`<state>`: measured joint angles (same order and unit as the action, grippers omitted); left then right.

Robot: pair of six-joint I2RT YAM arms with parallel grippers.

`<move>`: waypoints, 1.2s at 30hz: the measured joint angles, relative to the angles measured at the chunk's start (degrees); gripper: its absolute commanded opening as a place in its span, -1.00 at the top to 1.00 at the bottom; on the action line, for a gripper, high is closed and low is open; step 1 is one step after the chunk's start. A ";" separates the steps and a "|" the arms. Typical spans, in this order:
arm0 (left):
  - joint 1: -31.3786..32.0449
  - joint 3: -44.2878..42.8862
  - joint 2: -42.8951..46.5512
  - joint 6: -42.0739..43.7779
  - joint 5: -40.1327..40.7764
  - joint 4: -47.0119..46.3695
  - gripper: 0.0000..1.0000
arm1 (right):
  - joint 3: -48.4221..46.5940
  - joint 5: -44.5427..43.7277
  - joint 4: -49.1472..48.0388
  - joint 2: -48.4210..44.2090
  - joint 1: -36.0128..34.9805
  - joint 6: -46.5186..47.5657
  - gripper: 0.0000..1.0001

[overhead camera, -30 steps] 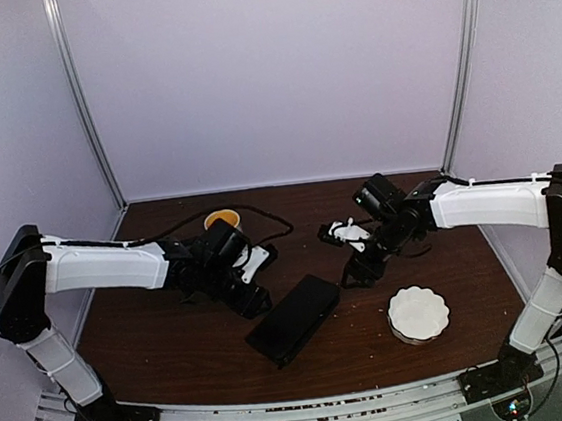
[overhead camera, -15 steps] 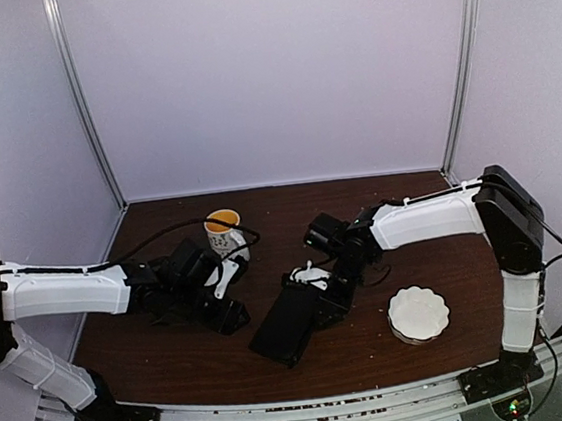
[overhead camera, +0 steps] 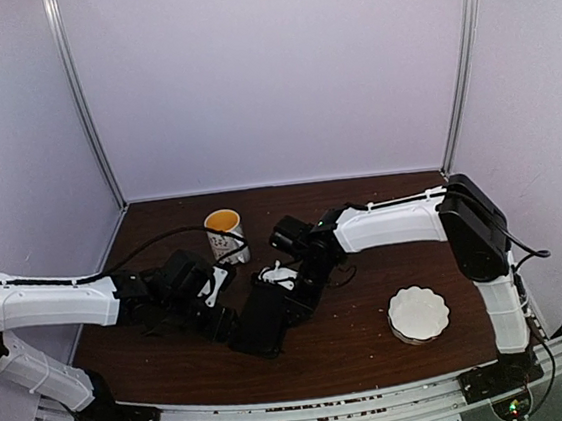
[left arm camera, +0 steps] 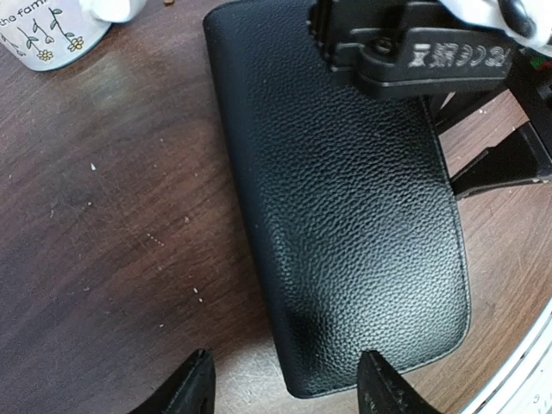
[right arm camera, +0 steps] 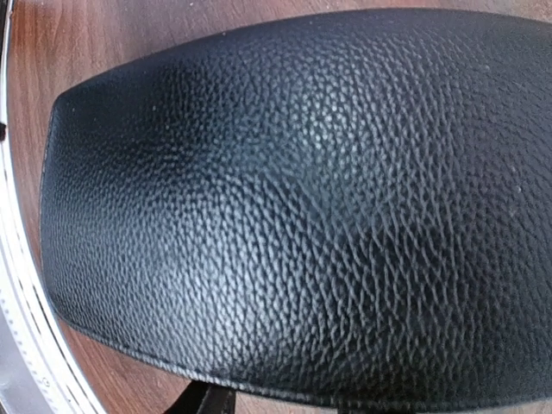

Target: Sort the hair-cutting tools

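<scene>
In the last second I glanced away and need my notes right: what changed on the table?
The right gripper swung left over the black case; whether it grips it is unclear. The case slid left. The left gripper, open, drew back to the case's near end. The mug and white dish stayed put.

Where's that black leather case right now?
Overhead view: the black case lies on the table, front of centre, near the patterned mug, the right hand over its far end and the left hand at its near end.
</scene>
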<state>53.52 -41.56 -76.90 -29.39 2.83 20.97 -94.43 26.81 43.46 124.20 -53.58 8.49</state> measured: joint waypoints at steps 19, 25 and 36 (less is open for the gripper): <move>0.17 -0.11 0.42 0.66 0.94 -0.42 0.12 | 15.85 -14.36 -3.45 -42.16 2.14 15.30 -1.00; 0.17 -0.28 -0.94 0.87 1.90 -0.48 0.11 | 14.08 -12.15 -11.21 -43.52 5.86 11.04 -0.71; 0.17 -2.49 -1.84 1.44 1.86 -2.36 0.35 | 32.85 -9.27 -19.21 -34.86 -5.44 10.03 0.23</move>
<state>53.69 -44.05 -78.74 -27.94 4.69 18.61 -61.58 17.54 24.25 89.34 -59.02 18.52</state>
